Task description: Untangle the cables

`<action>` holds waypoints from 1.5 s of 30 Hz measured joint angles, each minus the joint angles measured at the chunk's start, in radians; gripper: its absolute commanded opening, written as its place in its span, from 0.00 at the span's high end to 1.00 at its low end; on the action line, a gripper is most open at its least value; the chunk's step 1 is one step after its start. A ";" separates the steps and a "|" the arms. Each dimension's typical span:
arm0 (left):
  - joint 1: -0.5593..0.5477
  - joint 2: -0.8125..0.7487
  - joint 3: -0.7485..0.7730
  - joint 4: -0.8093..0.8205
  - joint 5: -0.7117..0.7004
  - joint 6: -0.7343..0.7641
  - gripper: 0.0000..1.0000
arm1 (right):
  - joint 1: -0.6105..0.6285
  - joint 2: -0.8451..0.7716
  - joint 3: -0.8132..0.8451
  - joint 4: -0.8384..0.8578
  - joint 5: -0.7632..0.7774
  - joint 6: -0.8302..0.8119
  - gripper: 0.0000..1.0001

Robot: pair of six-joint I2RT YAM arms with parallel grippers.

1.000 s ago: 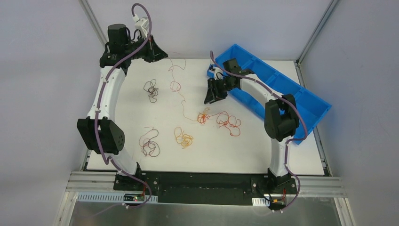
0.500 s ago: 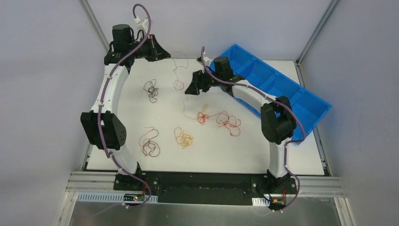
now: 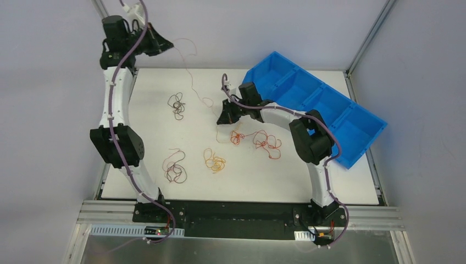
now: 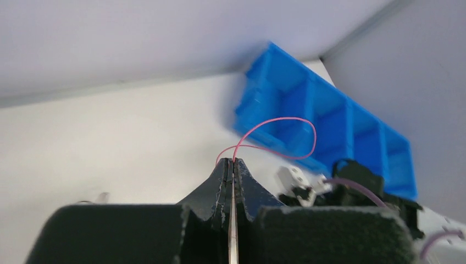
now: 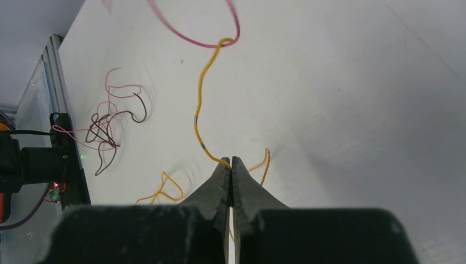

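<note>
**Two strands pinched, their meeting point unclear**

From above, the hair-thin pink strand (image 3: 192, 82) half vanishes against the back wall. The right wrist view shows its loop blurred and cut off at the top. The yellow strand (image 5: 198, 113) reaches that loop, but whether it hooks through or merely crosses cannot be told. The left fingers (image 4: 231, 164), raised past the far left corner of the tabletop (image 3: 154, 132), are pressed together on the pink strand, which arcs out from their tips. The right fingers (image 5: 231, 161), low over the tabletop's far half, are clamped on the yellow strand right at their tips. Loose on the tabletop lie a dark tangle (image 3: 176, 105) toward the far left, a pink-and-brown tangle (image 3: 175, 168) and an orange tangle (image 3: 214, 161) toward the near edge, and a red tangle (image 3: 262, 142) just nearer than the right fingers.
</note>
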 measured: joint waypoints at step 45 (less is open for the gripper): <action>0.117 0.154 0.161 0.130 -0.077 -0.036 1.00 | -0.077 0.113 0.336 -0.209 0.063 0.141 0.90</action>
